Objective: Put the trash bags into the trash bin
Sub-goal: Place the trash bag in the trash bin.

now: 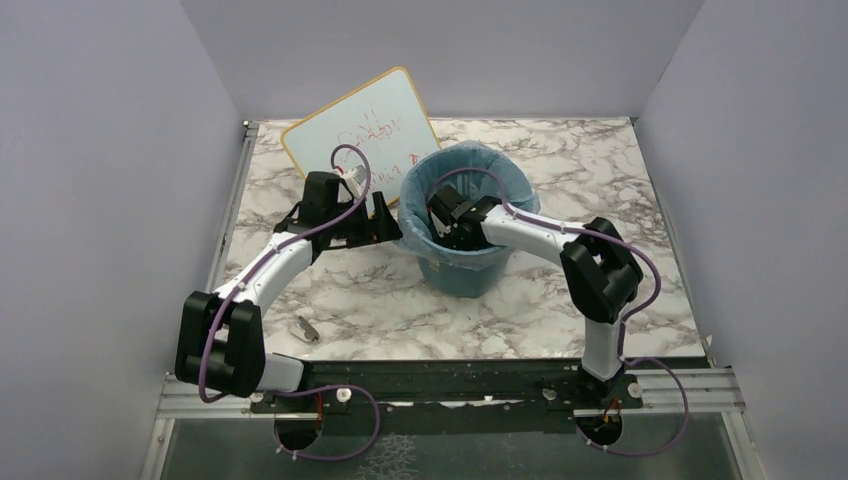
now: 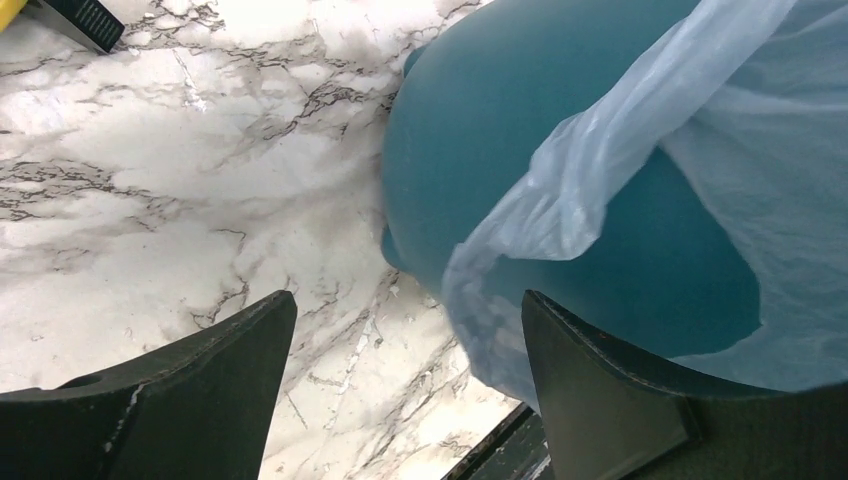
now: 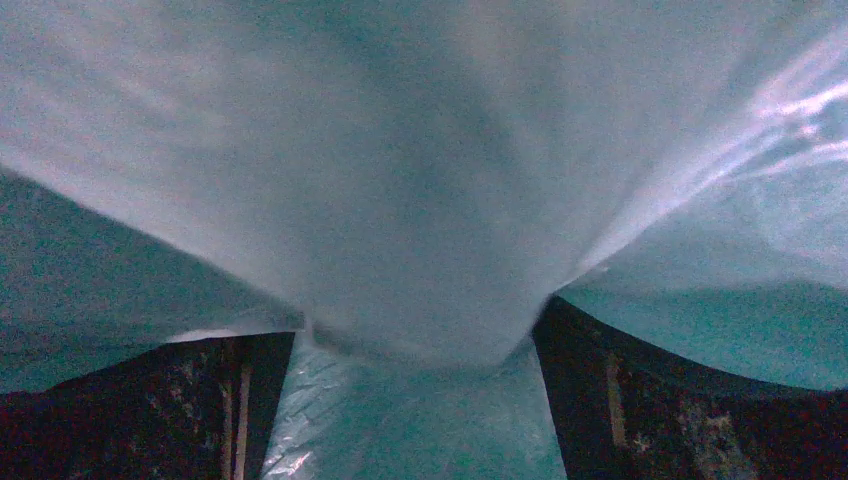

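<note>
The teal trash bin (image 1: 468, 272) stands at the table's middle. The pale-blue trash bag (image 1: 478, 156) lines it, its film folded over the rim. My right gripper (image 1: 443, 218) is down inside the bin. In the right wrist view it (image 3: 415, 345) is open, with bag film (image 3: 420, 180) stretched across in front of the jaws. My left gripper (image 1: 385, 212) is just left of the bin's wall. In the left wrist view it (image 2: 405, 335) is open and empty, with the bin (image 2: 500, 120) ahead and the bag's overhang (image 2: 560, 205) hanging close to the right finger (image 2: 600, 400).
A whiteboard (image 1: 362, 132) with red writing leans behind the bin at the back left. A small grey object (image 1: 307, 328) lies on the marble table (image 1: 400, 300) near the left arm. A black and yellow item (image 2: 75, 15) shows at the left wrist view's top left. Walls enclose three sides.
</note>
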